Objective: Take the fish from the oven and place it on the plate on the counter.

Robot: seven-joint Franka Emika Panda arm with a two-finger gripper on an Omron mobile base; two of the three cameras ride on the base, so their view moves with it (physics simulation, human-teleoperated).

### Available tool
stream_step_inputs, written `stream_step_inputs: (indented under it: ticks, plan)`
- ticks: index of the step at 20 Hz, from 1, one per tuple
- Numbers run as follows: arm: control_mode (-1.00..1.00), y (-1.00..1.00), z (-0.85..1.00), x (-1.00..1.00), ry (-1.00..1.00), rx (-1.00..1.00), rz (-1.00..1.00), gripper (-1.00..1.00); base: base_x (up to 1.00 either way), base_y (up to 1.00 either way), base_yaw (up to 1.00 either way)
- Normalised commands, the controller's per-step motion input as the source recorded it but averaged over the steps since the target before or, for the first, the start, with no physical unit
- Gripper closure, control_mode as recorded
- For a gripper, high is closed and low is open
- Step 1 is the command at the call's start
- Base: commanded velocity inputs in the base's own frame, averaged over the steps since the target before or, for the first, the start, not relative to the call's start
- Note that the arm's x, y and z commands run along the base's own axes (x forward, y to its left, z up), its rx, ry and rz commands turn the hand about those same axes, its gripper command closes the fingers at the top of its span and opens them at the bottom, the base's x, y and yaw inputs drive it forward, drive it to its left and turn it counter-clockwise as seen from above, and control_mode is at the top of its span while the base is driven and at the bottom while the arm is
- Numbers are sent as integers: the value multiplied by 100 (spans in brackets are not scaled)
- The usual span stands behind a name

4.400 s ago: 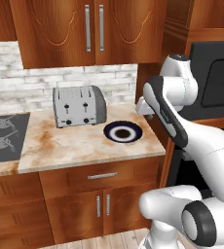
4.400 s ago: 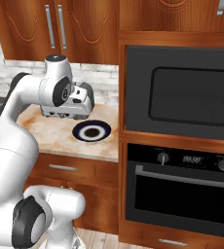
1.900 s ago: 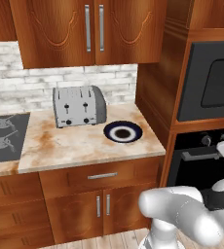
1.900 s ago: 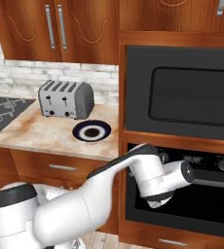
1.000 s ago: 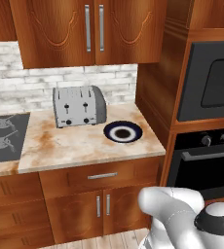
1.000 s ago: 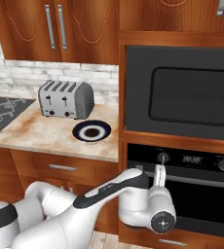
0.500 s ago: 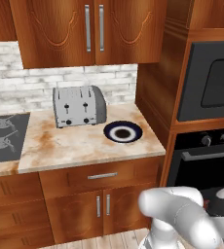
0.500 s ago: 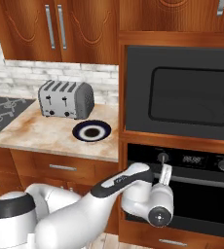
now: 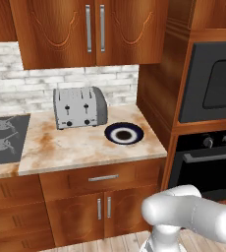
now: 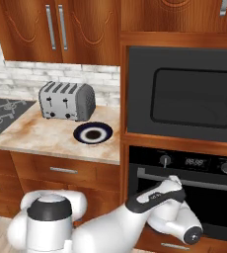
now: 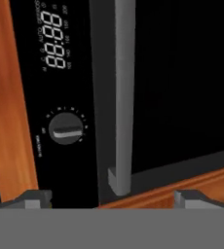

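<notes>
Below the microwave, the black oven [image 10: 184,190] has a silver bar handle [image 11: 123,97]

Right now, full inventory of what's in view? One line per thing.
oven: 1, black, door shut, built in low on the right under the microwave
oven handle: 1, silver bar across the door, close in front of the hand camera
oven knobs: 2 seen, round, dark, either side of the clock display
microwave: 1, black, window front, above the oven
plate: 1, navy with white ring, on the counter beside the toaster, nothing on it
toaster: 1, silver, back of the counter
counter: 1, tan marbled slab
hob: 1, black, left end
cabinets: wooden, above and below the counter
jaws: 1 pair, dark, wide open, in front of the oven handle, holding nothing
</notes>
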Motion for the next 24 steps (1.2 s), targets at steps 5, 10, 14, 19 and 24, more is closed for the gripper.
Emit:
stream_step_inputs:
  ticks: [5, 10, 14, 19, 24]
  plan:
    - [-100, 0, -8, 2, -18, 0, 7, -100, 0, 0, 0]
    - [-100, 0, 0, 49, -6, 0, 0, -100, 0, 0, 0]
    - [-100, 0, 0, 69, -1, 0, 0, -100, 0, 0, 0]
    - [-100, -15, -8, 39, 3, 0, 0, -100, 0, 0, 0]
    - [-100, -20, -22, 19, 6, 0, 0, -100, 0, 0, 0]
